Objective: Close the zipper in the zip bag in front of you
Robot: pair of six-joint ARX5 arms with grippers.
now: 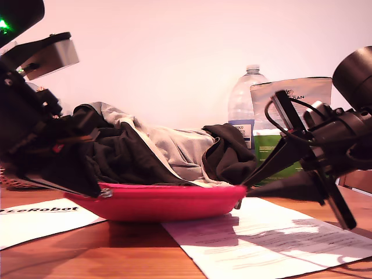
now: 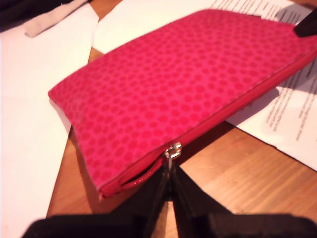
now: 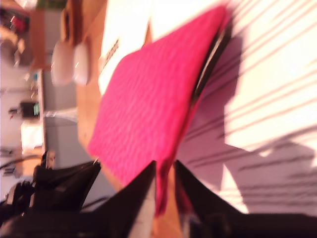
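1. My first gripper (image 2: 171, 166) pinches the zipper (image 2: 173, 149) pull; a weak pinch could slip off.
2. My second gripper (image 3: 166, 186) clamps the zip bag (image 1: 160, 200) on the bench (image 1: 116, 250); losing hold, the bag drags.

In the second wrist view the zip bag (image 3: 148, 109) is smeared by blur, so its texture and zip teeth cannot be read, and the clutter beyond it is unidentifiable. In the exterior view my first gripper (image 1: 96, 189) hides the bag's end there. Print on the paper sheet (image 1: 273, 238) is too small to read. The bottle (image 1: 247, 104) stands partly behind dark clothing (image 1: 226, 151).
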